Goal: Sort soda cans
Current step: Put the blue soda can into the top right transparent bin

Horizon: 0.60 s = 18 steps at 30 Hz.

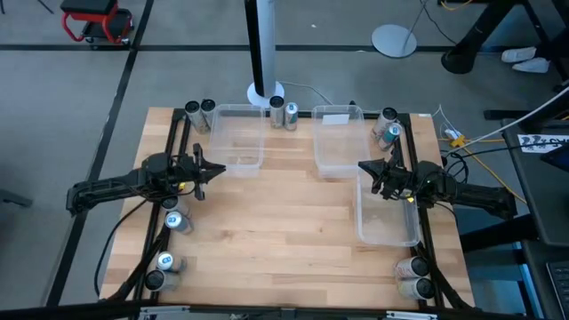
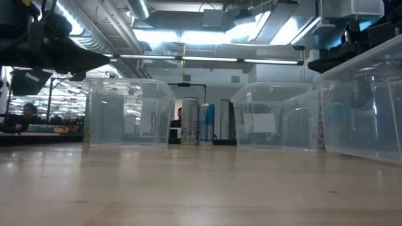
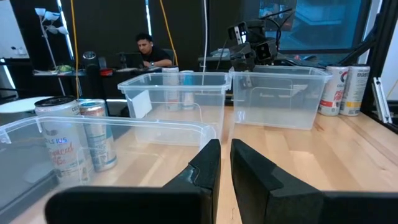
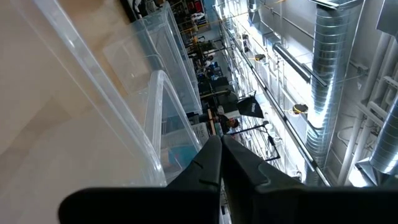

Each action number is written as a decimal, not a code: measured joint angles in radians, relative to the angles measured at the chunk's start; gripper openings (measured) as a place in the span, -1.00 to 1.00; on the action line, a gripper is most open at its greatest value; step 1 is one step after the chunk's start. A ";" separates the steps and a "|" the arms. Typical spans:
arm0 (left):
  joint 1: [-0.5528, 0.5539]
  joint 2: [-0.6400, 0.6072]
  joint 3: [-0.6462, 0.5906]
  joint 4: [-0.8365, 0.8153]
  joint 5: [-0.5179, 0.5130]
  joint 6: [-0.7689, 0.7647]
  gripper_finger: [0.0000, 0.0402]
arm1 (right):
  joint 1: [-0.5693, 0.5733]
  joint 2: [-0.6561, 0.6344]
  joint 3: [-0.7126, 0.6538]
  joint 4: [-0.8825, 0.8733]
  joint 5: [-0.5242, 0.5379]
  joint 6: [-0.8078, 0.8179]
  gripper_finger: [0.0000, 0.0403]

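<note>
Soda cans stand upright in pairs around the wooden table: at the far left corner (image 1: 200, 114), the far middle (image 1: 283, 113) (image 2: 198, 123), the far right (image 1: 388, 127) and the near right corner (image 1: 413, 276). More cans stand at the left (image 1: 176, 220) and near left (image 1: 162, 267). My left gripper (image 1: 218, 169) (image 3: 225, 155) hangs shut and empty at mid left, pointing level toward the right. My right gripper (image 1: 363, 166) (image 4: 221, 146) hangs shut and empty at mid right, pointing left, rolled onto its side.
Three clear plastic bins rest on the table: one at far left of centre (image 1: 238, 138), one at far right of centre (image 1: 340, 140), one along the right side (image 1: 387, 209). Bare wood lies in the middle and near part. A person (image 3: 149, 50) sits beyond the table.
</note>
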 joint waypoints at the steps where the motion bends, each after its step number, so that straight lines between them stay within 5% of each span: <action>1: 0.000 0.000 -0.001 0.007 0.000 -0.011 -0.84 | 0.000 0.000 0.000 0.000 0.000 0.000 -0.94; 18: 0.000 0.000 0.000 0.181 -0.041 0.048 -0.84 | 0.000 0.000 0.121 -0.033 0.002 0.007 -0.94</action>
